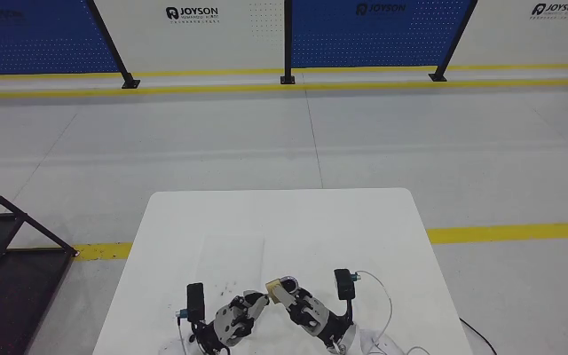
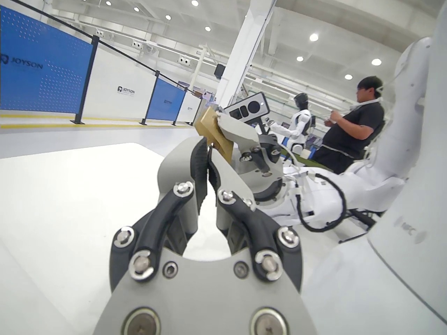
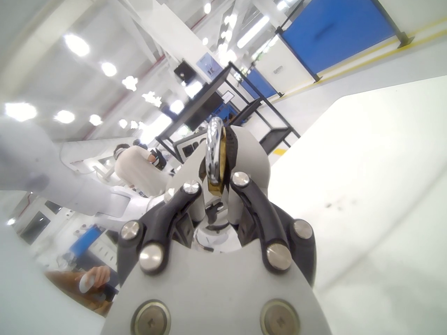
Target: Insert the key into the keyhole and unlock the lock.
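While right claw pinches lock, left claw pressed together; key between pads indiscernible.

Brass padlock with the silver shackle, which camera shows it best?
The left wrist view: the brass padlock shows its broad side, clamped in the right gripper. The right wrist view gives its shackle edge-on with a brass sliver; the top view, a tiny brass block.

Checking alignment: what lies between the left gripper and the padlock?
Nothing distinct: in the left wrist view, the left gripper's shut tips sit right at the padlock, held by the right gripper.
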Controlling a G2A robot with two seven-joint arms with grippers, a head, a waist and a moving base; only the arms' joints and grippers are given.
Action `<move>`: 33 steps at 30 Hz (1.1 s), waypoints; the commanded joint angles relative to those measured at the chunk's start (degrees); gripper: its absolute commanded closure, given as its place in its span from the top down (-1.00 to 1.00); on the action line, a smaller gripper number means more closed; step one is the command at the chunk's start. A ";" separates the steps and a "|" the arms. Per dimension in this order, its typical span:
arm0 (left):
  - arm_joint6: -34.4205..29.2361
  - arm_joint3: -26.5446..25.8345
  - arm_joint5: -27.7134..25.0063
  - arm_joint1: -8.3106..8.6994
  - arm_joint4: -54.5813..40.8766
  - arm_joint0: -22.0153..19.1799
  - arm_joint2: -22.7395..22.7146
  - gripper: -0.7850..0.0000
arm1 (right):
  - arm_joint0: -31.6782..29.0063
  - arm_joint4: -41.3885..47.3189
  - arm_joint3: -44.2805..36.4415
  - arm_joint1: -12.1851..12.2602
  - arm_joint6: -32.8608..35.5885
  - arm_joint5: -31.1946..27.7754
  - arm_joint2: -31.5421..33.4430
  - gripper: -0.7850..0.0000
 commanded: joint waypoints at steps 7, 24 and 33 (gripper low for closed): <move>7.39 0.64 13.52 -0.65 10.99 0.01 0.03 -1.00 | -0.32 0.44 -0.47 0.19 0.02 1.02 -0.07 -1.00; 11.05 1.38 27.88 -1.60 18.79 -0.43 -0.03 -1.00 | -0.48 1.36 -1.15 0.57 0.68 2.62 -0.34 -1.00; 12.43 0.87 22.83 -1.76 14.40 0.03 -0.24 1.00 | -0.59 0.75 -1.14 0.60 -2.22 2.93 0.07 -1.00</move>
